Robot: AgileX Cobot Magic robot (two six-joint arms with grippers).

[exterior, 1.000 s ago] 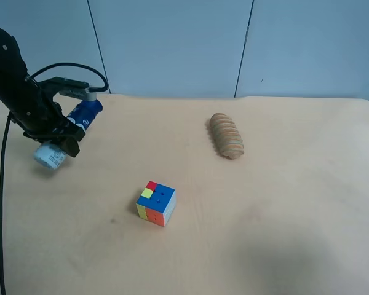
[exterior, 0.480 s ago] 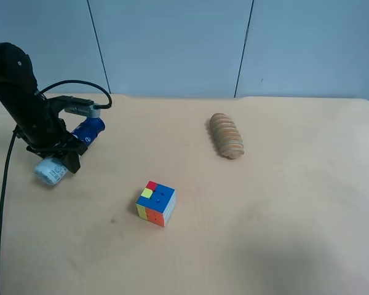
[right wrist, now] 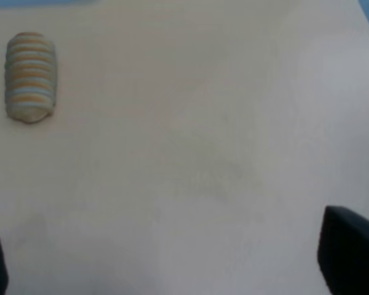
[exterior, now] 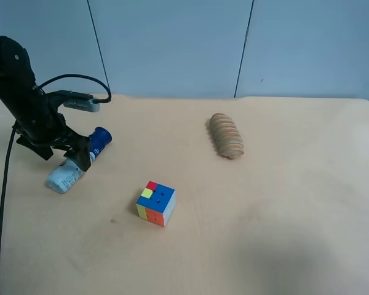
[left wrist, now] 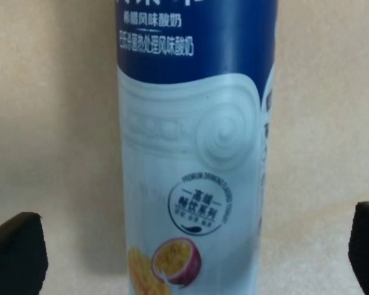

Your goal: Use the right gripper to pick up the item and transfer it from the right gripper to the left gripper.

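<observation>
The bottle (exterior: 64, 177), with its navy cap and white lower part, lies on its side on the tan table (exterior: 264, 215) at the exterior high view's left. The black arm with the cable hangs over it, its claw (exterior: 79, 157) straddling the bottle's middle. The left wrist view shows this same bottle (left wrist: 197, 153) close up. The left gripper (left wrist: 190, 258) is open there, its black fingertips (left wrist: 15, 255) wide apart and clear of the bottle's sides. The right gripper (right wrist: 172, 261) is open and empty over bare table, and it is out of the exterior high view.
A multicoloured puzzle cube (exterior: 155, 203) sits on the table to the right of the bottle and nearer the front. A ribbed tan wooden oval piece (exterior: 226, 135) lies further right, and it also shows in the right wrist view (right wrist: 29, 77). A blue wall stands behind the table.
The arm at the exterior high view's left lowered the bottle from just above the table onto it and shifted it right. Its claw now stands open around the bottle.
</observation>
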